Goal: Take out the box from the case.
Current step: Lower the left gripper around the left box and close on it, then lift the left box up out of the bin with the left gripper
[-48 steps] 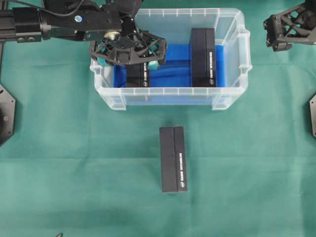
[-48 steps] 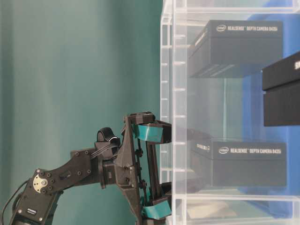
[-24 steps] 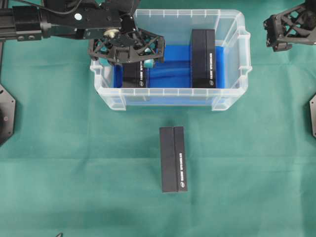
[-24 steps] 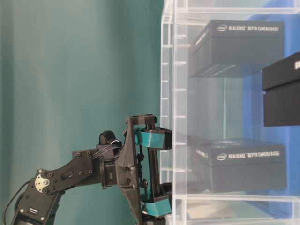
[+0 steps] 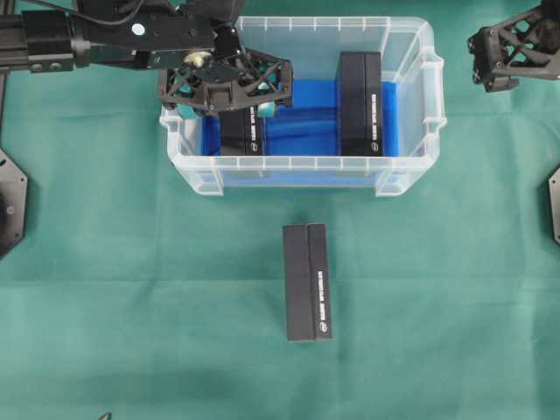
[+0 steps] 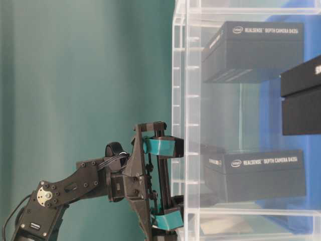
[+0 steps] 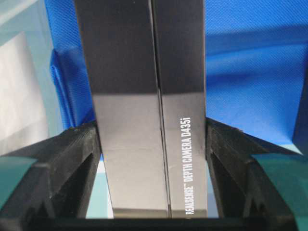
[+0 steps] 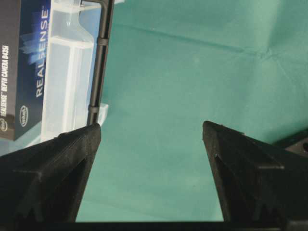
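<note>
I see the case (image 5: 411,105), a translucent clear plastic bin with a rimmed edge and a bright blue lining, sitting on the green cloth-covered table (image 5: 131,289). Two matte black rectangular cartons with white lettering lie inside it: the box (image 5: 242,133) at the left end and a second box (image 5: 360,101) towards the right. A third, similar carton (image 5: 307,282) lies flat on the table in front of the case, well apart from it. My left gripper (image 5: 229,98) reaches down into the case, and in the left wrist view its jaws press on both long sides of the box, part-way closed around it. My right gripper (image 5: 506,54) hovers outside the case's right end, its jaws spread wide with only green cloth between them.
</note>
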### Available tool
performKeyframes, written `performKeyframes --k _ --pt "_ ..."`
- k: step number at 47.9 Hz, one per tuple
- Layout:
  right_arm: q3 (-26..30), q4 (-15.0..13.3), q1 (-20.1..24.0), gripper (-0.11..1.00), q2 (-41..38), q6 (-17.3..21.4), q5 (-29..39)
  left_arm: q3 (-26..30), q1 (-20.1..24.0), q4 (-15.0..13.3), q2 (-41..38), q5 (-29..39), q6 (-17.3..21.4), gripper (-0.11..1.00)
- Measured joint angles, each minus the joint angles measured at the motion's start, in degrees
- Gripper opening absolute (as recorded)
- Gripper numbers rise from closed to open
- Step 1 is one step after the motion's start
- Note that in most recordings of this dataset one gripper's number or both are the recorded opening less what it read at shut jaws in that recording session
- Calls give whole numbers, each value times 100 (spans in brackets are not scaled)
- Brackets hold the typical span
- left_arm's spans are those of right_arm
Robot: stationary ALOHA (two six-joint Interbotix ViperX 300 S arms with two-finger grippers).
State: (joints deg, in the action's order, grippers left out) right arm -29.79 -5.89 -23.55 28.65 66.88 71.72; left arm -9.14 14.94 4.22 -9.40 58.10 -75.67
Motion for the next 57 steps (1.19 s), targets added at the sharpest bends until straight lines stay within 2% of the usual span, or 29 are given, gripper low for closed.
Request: performKeyframes --k 13,26,42,57 --pt "0 -9 0 85 0 0 0 26 0 -9 0 26 18 60" --pt "0 0 0 85 0 -9 0 185 -53 -18 -9 343 26 60" --pt "0 -9 0 85 9 -18 0 782 -70 -44 0 940 141 60" --pt "-9 -9 0 85 35 -18 0 1459 -79 -44 132 1775 264 60"
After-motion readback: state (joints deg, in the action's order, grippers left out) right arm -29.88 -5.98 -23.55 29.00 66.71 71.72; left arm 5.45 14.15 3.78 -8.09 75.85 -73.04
